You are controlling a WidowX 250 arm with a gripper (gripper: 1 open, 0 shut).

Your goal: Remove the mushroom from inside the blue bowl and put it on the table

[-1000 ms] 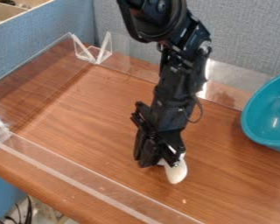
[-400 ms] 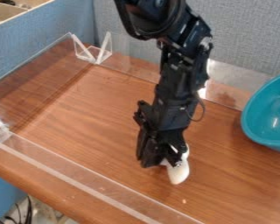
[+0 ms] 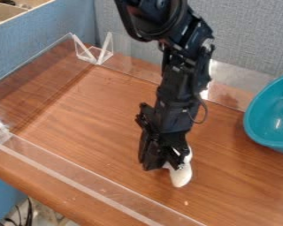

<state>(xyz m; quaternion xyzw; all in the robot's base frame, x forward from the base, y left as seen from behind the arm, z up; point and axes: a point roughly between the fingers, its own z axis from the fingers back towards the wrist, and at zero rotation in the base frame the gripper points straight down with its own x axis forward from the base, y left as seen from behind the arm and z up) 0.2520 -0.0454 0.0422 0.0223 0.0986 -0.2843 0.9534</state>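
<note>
The cream-white mushroom (image 3: pixel 179 173) rests on the reddish-brown table (image 3: pixel 85 115) near the front acrylic wall. My black gripper (image 3: pixel 168 160) points straight down over it, its fingers shut on the mushroom's upper part. The lower end of the mushroom shows below the fingertips and touches the wood. The teal-blue bowl (image 3: pixel 271 115) stands at the right edge of the view, partly cut off, well apart from the gripper.
Low clear acrylic walls (image 3: pixel 61 168) run along the front and left sides of the table, with a clear bracket (image 3: pixel 95 48) at the back left corner. A blue partition stands behind the table.
</note>
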